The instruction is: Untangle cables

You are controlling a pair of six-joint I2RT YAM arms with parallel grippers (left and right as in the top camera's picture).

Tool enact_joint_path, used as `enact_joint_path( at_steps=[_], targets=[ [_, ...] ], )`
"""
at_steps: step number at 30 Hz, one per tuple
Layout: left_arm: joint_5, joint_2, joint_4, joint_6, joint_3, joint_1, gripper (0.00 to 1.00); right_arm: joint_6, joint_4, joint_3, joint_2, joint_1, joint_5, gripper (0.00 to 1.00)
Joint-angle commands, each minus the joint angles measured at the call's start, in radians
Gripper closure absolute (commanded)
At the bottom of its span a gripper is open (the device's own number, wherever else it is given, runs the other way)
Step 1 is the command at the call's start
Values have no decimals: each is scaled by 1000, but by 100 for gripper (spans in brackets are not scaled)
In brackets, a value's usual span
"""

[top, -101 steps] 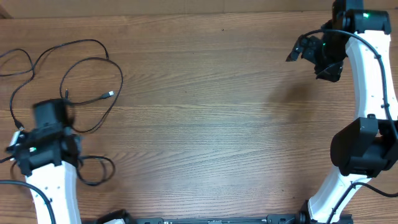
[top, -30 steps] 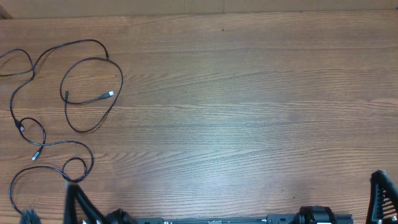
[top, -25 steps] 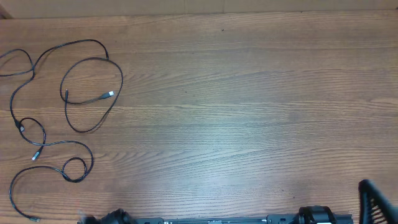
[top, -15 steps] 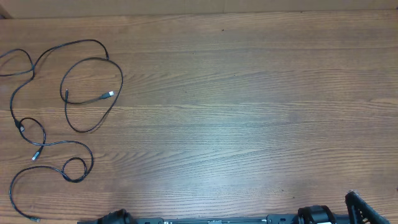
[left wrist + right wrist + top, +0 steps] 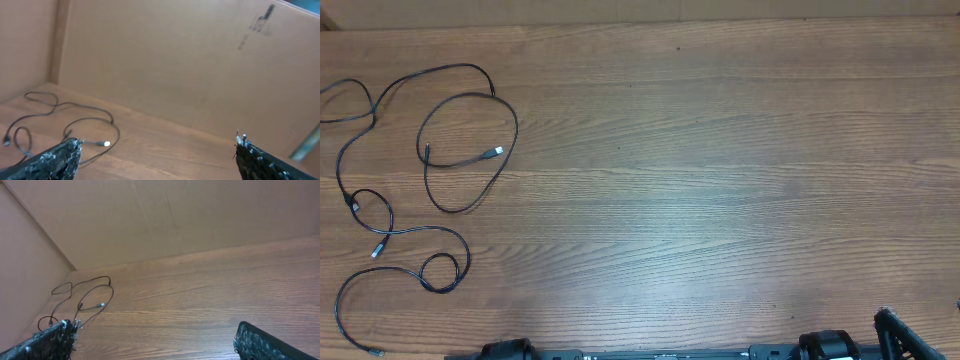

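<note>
a brown wood-grain table [image 5: 720, 180] fills the overhead frame. a tan cardboard wall [image 5: 150, 215] stands along its far edge and left side in both wrist views.

the left gripper [image 5: 157, 157] sits at the bottom of its wrist frame with its black rough-surfaced fingers [image 5: 55, 160] spread wide, one in each lower corner, and nothing between them. the right gripper [image 5: 155, 340] is spread just as wide at the bottom of its own frame, also holding nothing.

the thin black cables [image 5: 517, 127] lie flat on the table along the far left of the overhead frame, from upper left to lower left, well apart from both grippers. they form one large oval loop at upper left, a small round loop [image 5: 440, 272] at lower left, and loose curves between. a small silver plug [image 5: 496, 152] rests inside the large loop.
</note>
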Motion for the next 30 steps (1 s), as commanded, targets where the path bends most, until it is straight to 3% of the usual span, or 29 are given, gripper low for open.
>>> enact_joint_path(
  at_steps=[1,9,12,17,22,30],
  targets=[
    [-46,-18,7,34,-45,-1,0,2,2,1,-11,7,-5,0],
    [-16,-18,-9,33,-122,0,1,2,2,1,-11,7,-5,0],
    [-18,-18,-93,34,-128,0,0,2,2,1,-11,7,-5,0],
    [-152,-18,-201,34,-127,0,0,2,2,1,-11,7,-5,0],
    [-193,-18,-234,57,-127,0,1,2,2,1,-11,7,-5,0],
    [-180,-28,-80,70,-214,-41,1,2,2,1,-11,7,-5,0]
  ],
)
